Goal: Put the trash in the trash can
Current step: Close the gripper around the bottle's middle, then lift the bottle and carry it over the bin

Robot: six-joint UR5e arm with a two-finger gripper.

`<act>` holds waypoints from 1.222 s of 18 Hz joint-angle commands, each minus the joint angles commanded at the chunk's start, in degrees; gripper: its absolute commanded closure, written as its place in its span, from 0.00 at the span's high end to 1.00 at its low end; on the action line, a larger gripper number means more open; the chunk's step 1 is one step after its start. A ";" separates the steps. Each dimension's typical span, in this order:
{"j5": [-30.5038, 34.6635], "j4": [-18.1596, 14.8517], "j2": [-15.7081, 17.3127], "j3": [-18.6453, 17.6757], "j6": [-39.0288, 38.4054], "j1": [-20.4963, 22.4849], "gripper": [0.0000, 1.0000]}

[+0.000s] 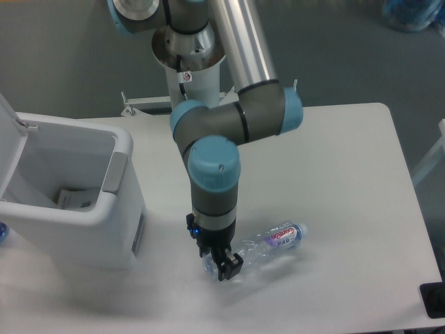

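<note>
A clear plastic water bottle (pixel 271 241) with a red-and-blue label lies slanted near the table's front, cap pointing right and away. My gripper (pixel 224 266) points down over the bottle's left, bottom end and is shut on it. That end looks slightly raised off the table. The white trash can (pixel 122 149) stands at the left with its lid (pixel 10 132) swung open. Inside it lies a thin clear plastic bag (pixel 73 200) with small printed labels.
The arm's base column (pixel 189 66) rises behind the table's back edge. A dark object (pixel 434 300) sits off the table's front right corner. A blue bundle (pixel 414 14) lies on the floor at the top right.
</note>
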 joint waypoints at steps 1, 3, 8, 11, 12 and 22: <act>-2.63 0.00 0.62 0.70 -1.94 0.88 0.67; -8.34 0.00 1.58 1.94 -4.67 2.55 0.67; -20.56 0.09 3.52 4.66 -13.28 5.63 0.67; -27.25 0.09 5.71 5.45 -16.63 6.77 0.67; -28.75 0.09 6.24 5.98 -17.94 6.77 0.67; -37.64 0.09 11.78 9.06 -27.44 4.58 0.67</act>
